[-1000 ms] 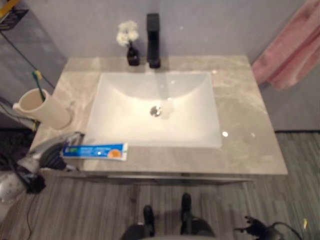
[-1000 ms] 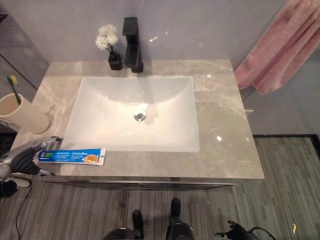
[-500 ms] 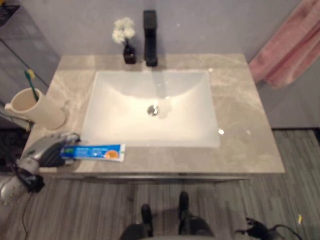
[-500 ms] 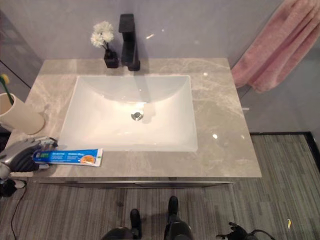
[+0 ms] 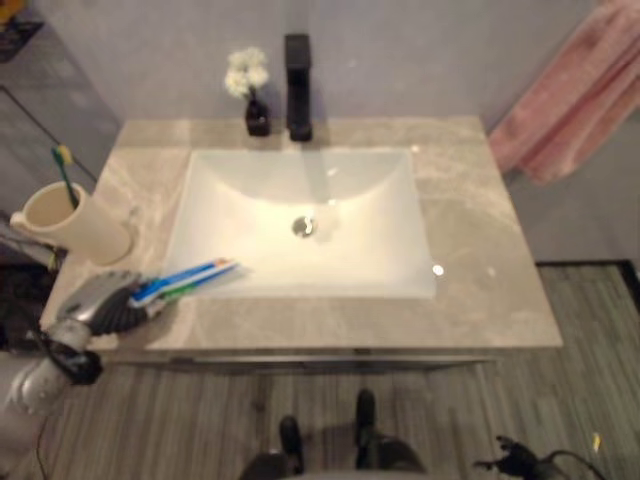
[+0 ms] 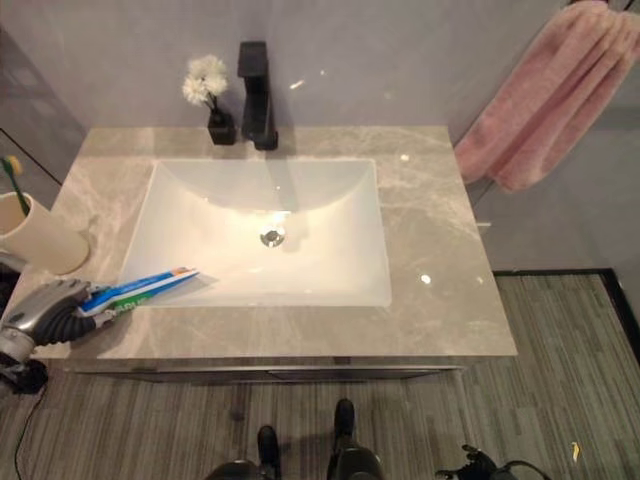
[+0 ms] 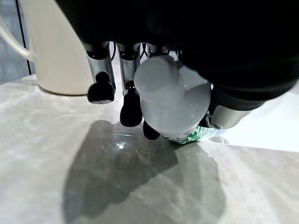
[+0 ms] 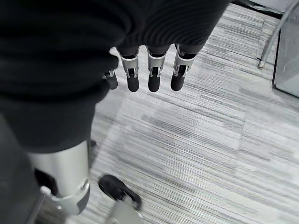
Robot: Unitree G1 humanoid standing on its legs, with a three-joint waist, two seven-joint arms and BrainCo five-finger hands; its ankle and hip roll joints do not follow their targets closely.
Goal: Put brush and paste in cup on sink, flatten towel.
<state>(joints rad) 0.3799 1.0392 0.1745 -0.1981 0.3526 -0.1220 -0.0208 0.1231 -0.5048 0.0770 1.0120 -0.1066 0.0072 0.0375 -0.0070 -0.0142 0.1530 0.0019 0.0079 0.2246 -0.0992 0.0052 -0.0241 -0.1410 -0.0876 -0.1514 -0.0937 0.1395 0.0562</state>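
Left hand [image 5: 103,303] clenched round the toothpaste tube [image 5: 187,280] at the bench [image 5: 480,250] front-left corner — tube lifted at a tilt toward the basin, toothbrush [image 5: 64,170] upright in cream cup [image 5: 75,221], pink towel [image 6: 545,100] hanging bunched, right hand [image 8: 140,74] relaxed over the floor.

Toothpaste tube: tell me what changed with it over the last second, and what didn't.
The left hand has closed on the toothpaste tube and raised its far end off the counter, so it now angles over the basin's edge instead of lying flat along the front. The cup with the toothbrush and the towel are unchanged.
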